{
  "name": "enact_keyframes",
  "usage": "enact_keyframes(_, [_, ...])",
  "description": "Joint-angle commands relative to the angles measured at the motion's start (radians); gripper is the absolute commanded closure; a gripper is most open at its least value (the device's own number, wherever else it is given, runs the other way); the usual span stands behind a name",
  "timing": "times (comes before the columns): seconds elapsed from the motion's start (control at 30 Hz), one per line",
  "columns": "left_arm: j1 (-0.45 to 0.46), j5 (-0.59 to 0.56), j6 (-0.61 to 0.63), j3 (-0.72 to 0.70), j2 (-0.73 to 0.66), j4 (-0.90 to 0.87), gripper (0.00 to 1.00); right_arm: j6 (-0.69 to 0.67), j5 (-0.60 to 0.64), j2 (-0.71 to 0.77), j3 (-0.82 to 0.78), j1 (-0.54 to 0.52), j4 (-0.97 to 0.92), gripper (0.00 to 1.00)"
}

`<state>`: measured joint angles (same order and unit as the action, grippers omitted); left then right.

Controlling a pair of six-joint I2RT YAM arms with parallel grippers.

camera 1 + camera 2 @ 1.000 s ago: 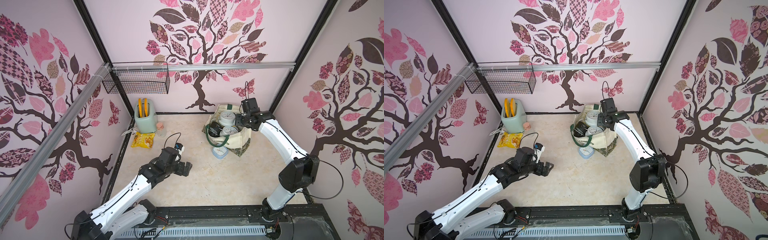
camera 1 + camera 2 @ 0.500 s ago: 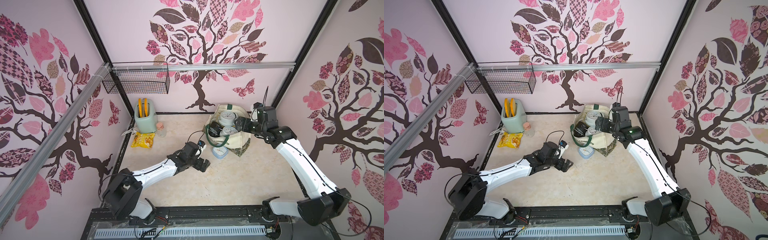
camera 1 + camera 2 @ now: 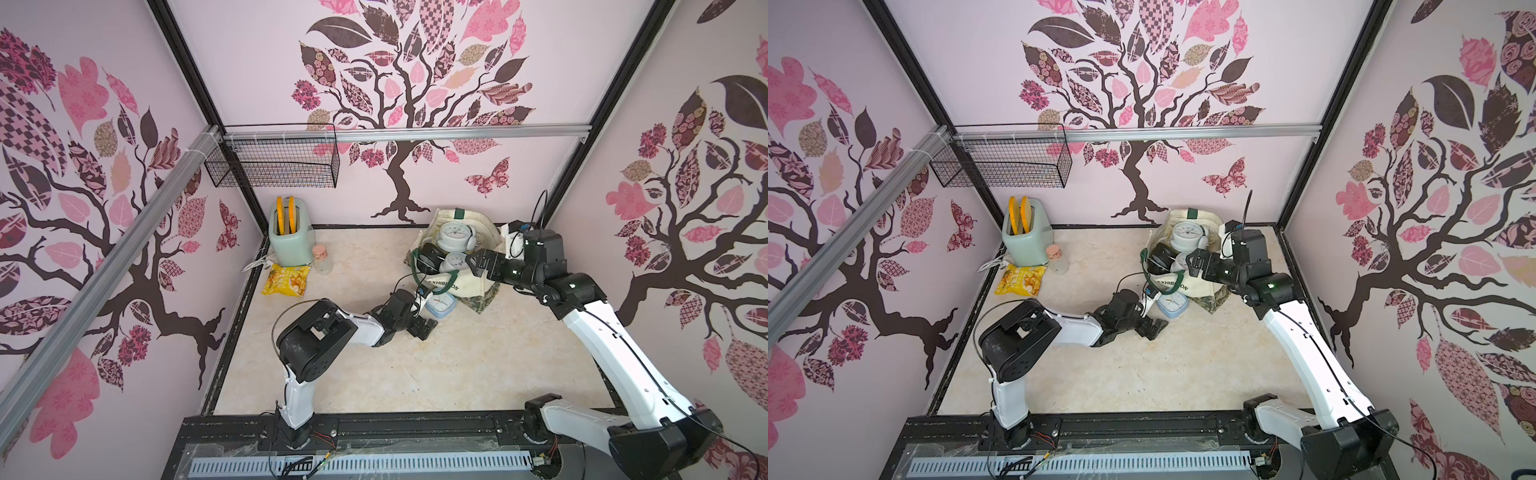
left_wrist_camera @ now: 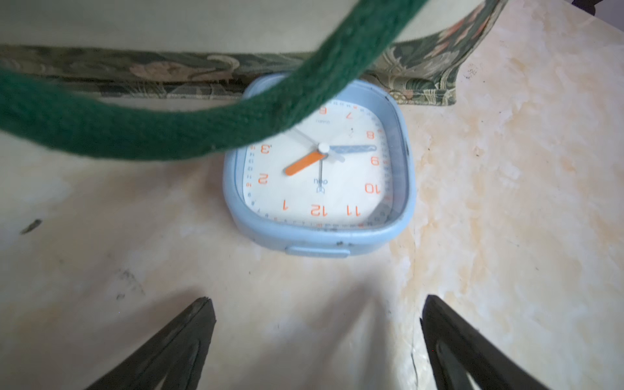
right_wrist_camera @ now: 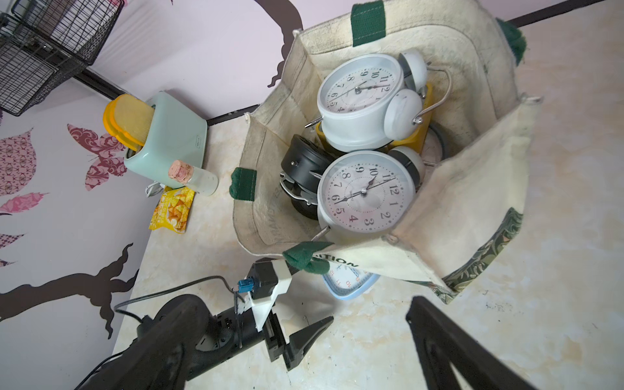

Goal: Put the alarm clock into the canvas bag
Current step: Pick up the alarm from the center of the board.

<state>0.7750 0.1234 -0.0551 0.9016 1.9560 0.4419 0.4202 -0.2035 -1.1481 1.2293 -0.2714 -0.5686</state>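
Note:
A light blue square alarm clock (image 3: 439, 305) (image 3: 1173, 305) (image 4: 320, 175) lies face up on the table, tucked against the front of the canvas bag (image 3: 465, 289) (image 3: 1200, 286) (image 5: 472, 189). The bag stands open with several round clocks inside. One dark green handle (image 4: 169, 128) droops across the blue clock. My left gripper (image 3: 429, 314) (image 3: 1158, 316) (image 4: 316, 300) is low over the table just short of the clock, open and empty. Open and empty too, my right gripper (image 3: 478, 262) (image 3: 1198, 264) (image 5: 300, 300) hovers at the bag's right rim.
A mint toaster (image 3: 289, 241) holding yellow toast stands in the back left corner. Beside it are a small corked bottle (image 3: 322, 259) and a yellow snack packet (image 3: 286, 280). A black wire basket (image 3: 274, 162) hangs from the rail above.
My left arm has stretched out and carried its open gripper up to the blue clock. The right arm has swung outward to the right while its gripper stays by the bag.

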Motion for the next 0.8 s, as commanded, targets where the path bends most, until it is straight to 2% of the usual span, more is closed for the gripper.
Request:
enact_keyframes(0.0, [0.005,-0.019,0.011,0.046,0.046,0.159,0.02,0.0,-0.05,0.032,-0.002,0.005,0.007,0.0])
enact_keyframes(0.4, [0.014,0.006,0.003,0.126,0.165,0.25,0.02,0.003,-0.1,0.029,-0.027,0.004,0.024,0.0])
enact_keyframes(0.77, [0.016,-0.001,0.015,0.214,0.227,0.218,0.02,0.008,-0.117,0.019,-0.037,0.005,0.026,0.0])
